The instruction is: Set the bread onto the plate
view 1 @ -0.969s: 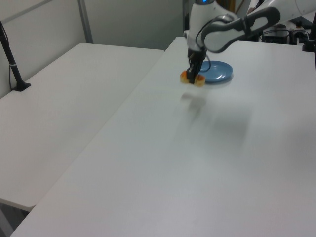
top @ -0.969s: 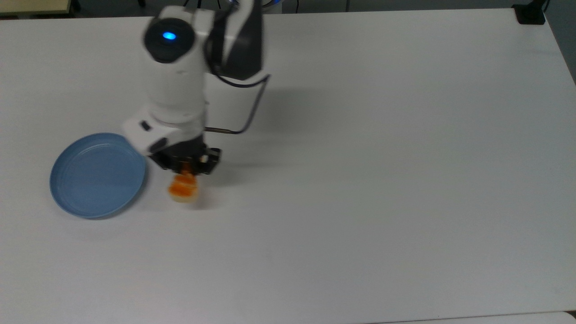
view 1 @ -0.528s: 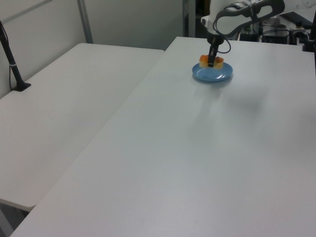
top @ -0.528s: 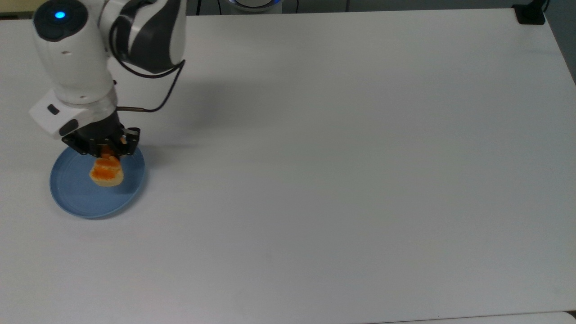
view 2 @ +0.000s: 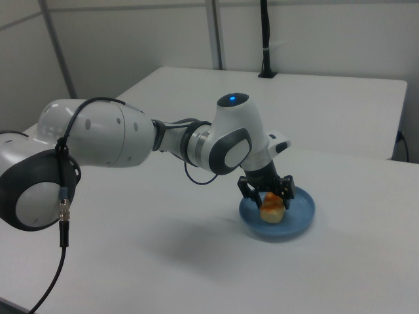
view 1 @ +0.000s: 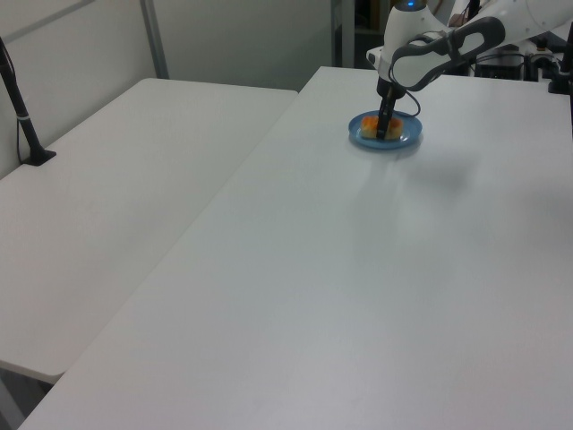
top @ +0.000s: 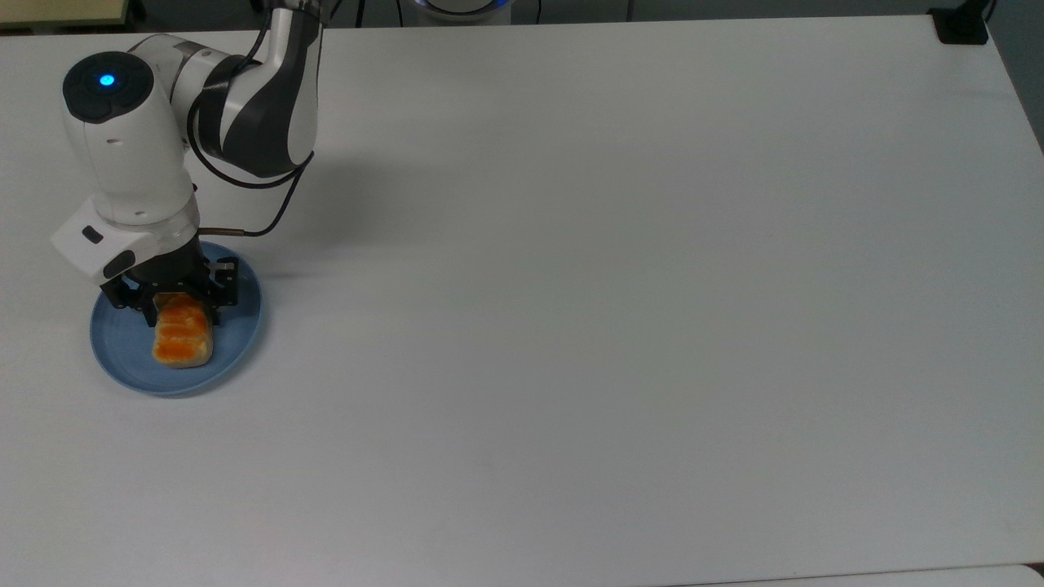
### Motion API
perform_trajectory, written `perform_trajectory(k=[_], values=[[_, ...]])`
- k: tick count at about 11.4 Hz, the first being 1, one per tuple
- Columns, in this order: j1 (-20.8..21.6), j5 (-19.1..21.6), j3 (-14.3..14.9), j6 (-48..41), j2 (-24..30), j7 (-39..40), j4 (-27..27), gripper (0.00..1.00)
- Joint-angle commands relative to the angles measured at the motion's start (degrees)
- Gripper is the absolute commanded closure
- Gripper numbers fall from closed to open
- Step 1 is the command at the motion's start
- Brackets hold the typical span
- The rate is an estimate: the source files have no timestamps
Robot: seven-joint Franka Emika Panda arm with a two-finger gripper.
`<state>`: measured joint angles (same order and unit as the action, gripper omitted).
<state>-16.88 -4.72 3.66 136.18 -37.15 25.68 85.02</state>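
Observation:
The bread [top: 183, 339], a small loaf with a glossy orange top, lies on the light-blue plate [top: 122, 352] near the top view's left edge. My gripper [top: 181, 308] stands low over the bread's far end, its black fingers spread to either side, open. In the right view the fingers [view 2: 245, 190] straddle the bread [view 2: 271, 208] with a gap on the left side, and the bread rests on the plate [view 2: 300, 220]. The left view has the gripper [view 1: 385, 133] down at the plate [view 1: 408, 137], with the bread [view 1: 370, 124] beside it.
The white table [top: 620, 310] stretches wide and bare to the top view's right of the plate. A second white table [view 1: 125, 197] adjoins it in the left view. A black post [view 1: 22, 116] stands at that table's left edge.
My arm carried the bread from beside the plate to over it, then lowered. The bread now lies flat on the plate and the fingers have spread apart.

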Motion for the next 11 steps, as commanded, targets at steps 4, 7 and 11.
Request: perform_trajectory(k=[4,7,11], values=[[3.76,-0.29,-0.76,-1.95,6.71,-9.91,0.76,0.0],[11.05,0.06,-0.76,-18.34,15.76,-22.12,1.29,0.0],[20.39,-0.29,-0.76,-36.12,27.36,-34.2,4.1,0.0]])
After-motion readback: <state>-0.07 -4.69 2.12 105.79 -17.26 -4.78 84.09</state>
